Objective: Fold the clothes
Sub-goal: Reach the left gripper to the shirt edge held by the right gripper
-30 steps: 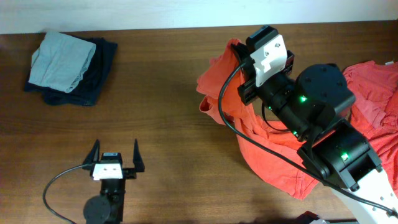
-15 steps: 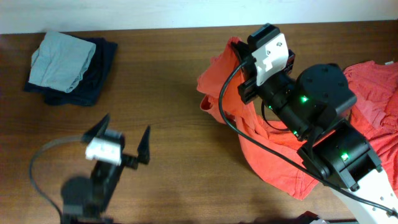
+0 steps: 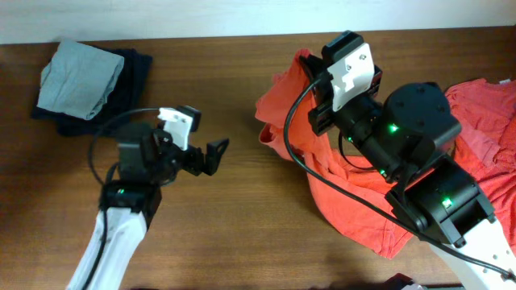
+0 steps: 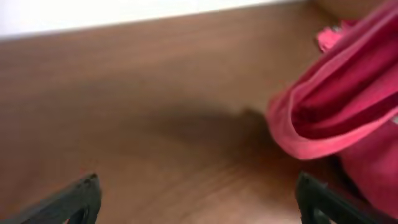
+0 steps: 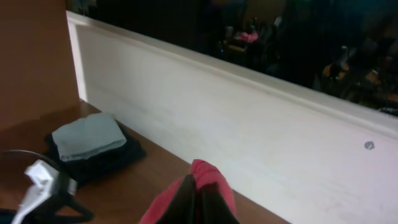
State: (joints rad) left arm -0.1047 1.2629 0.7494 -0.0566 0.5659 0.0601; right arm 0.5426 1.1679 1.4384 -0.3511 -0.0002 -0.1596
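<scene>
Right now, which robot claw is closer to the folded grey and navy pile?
Left. The left gripper hangs open near the folded pile, not touching; the right gripper is far across the table, shut on an orange-red T-shirt.

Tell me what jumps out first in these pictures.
An orange-red T-shirt is bunched right of centre, one edge pinched up by the shut right gripper. The left gripper, wide open, points at it from the left. A grey-green garment lies folded on a navy garment in the far left corner.
</scene>
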